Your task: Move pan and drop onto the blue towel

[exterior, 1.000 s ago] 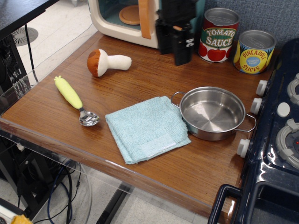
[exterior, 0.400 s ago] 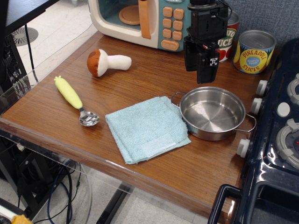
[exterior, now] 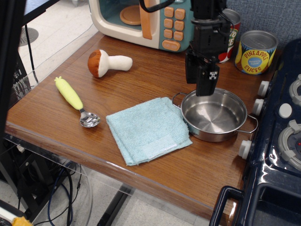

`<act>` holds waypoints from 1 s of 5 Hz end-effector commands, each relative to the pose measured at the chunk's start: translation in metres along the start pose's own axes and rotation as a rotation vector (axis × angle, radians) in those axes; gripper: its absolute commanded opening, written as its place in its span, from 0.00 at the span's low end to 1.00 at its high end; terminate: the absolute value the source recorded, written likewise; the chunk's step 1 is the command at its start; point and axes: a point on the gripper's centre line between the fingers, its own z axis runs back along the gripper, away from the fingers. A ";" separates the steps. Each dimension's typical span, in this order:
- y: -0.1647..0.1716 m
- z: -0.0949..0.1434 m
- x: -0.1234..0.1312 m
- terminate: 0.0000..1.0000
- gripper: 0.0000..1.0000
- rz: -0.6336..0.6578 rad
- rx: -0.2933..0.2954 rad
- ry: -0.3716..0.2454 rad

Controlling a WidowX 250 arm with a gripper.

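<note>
A: Since the earlier shots the gripper has swung across from the toy microwave and dropped lower; now it hangs over the far rim of the pan, approx 11 o'clock on the pan

B: Jaws?

A: Two dark fingers show w/ a gap between them, so apart, holding nothing. Rim isn't between them yet as far as I can tell

B: Where's the pan vs the blue towel?

A: Pan sits on the wood table at 3 o'clock from the towel, its left side touching or just overlapping the towel's edge. Empty, upright

B: How'll it handle?

A: My guess: thin steel, light, stiff, but polished, so slippery. Wire loop handles at 10 and 4 o'clock look too thin to pinch well. I'd take the rim wall, one finger inside, one outside, squeeze firm; it may tilt when lifted off-centre

B: Then?

A: Short carry toward 9 o'clock, let go over the towel's middle
</note>
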 end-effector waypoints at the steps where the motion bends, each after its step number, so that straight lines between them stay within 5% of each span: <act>1: -0.008 0.011 0.001 0.00 0.00 -0.034 0.036 -0.011; 5: -0.010 0.016 -0.001 0.00 0.00 -0.041 0.052 -0.023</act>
